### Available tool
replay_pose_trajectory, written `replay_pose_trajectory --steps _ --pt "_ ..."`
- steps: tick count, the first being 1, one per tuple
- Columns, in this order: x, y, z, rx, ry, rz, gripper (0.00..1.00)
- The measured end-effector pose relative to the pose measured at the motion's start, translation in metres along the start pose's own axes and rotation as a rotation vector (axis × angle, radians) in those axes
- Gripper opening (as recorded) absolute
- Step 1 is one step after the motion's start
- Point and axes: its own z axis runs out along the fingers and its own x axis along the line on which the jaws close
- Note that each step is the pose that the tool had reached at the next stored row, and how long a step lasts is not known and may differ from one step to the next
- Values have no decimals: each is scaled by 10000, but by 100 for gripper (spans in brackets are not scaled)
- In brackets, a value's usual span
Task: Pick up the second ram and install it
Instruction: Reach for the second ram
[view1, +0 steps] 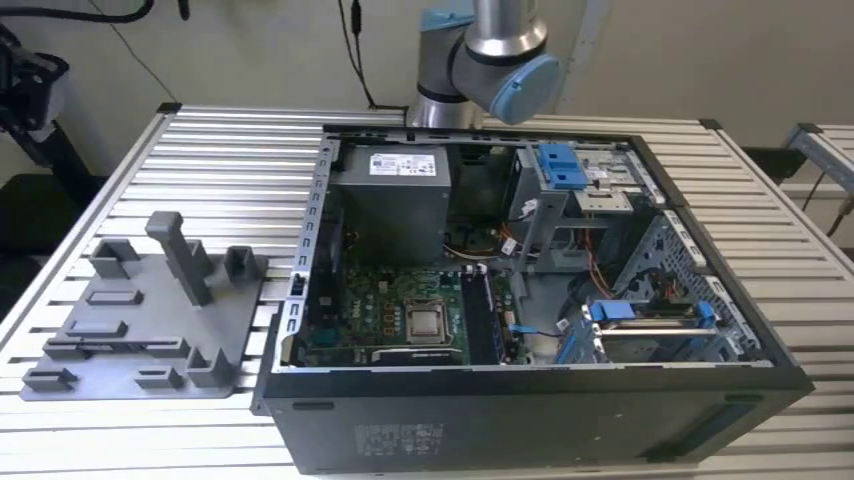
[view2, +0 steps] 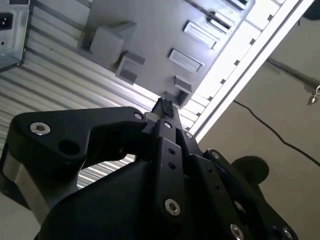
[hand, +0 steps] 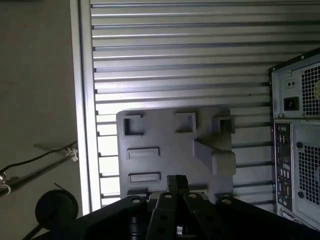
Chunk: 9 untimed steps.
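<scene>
The hand (hand: 176, 183), fingers pressed together, hangs above the grey fixture plate (hand: 165, 134) near the slatted table (hand: 200, 50) edge.

My gripper (view2: 163, 108) is matt black with small bright screw heads (view2: 40, 128) set into it. My arm (view1: 491, 30), rising near the computer case (view1: 534, 425), is smooth silvery metal with a glossy light-blue plastic cap (view1: 531, 85). The case itself is dark sheet metal with a dull, matt finish and has blue plastic clips (view1: 566, 165) inside it; the table (view1: 200, 135) under the case is ribbed bare aluminium with a soft sheen, and the grey fixture plate (view1: 134, 335) beside the case is matt and smooth, probably plastic.
</scene>
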Motion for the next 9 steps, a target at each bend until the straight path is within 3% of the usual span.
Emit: replay_pose_trajectory --steps 1,3,9 --pt "-11 -24 1 10 126 7 11" --pt "-48 -63 11 22 304 15 11" --pt "-237 -120 85 34 481 23 11"
